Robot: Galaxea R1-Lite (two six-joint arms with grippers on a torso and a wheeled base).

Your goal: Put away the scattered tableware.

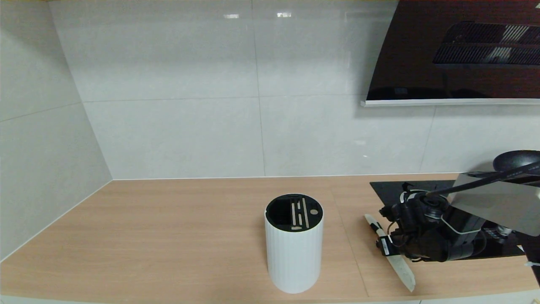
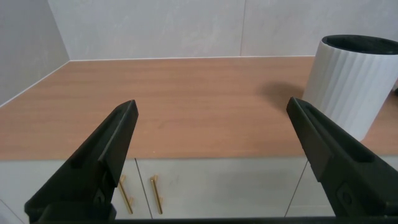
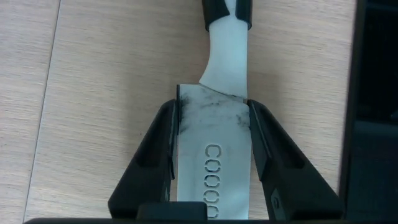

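Note:
A white knife [image 1: 396,261] with a black-and-white handle lies on the wooden counter [image 1: 177,228], right of a white ribbed knife holder [image 1: 294,249] whose black top has several slots. My right gripper [image 1: 387,247] is low over the knife. In the right wrist view its fingers [image 3: 163,143] press both edges of the smudged blade [image 3: 214,130], so the right gripper [image 3: 212,112] is shut on it, with the handle [image 3: 227,11] just beyond. My left gripper [image 2: 211,109] hangs open by the counter's front edge, with the holder [image 2: 351,81] off to one side.
A black cooktop [image 1: 392,190] sits at the right, with a dark pan [image 1: 517,160] and a flat grey metal piece [image 1: 502,207] above my right arm. Tiled walls close the back and left. Cabinet doors with gold handles [image 2: 155,193] lie under the counter edge.

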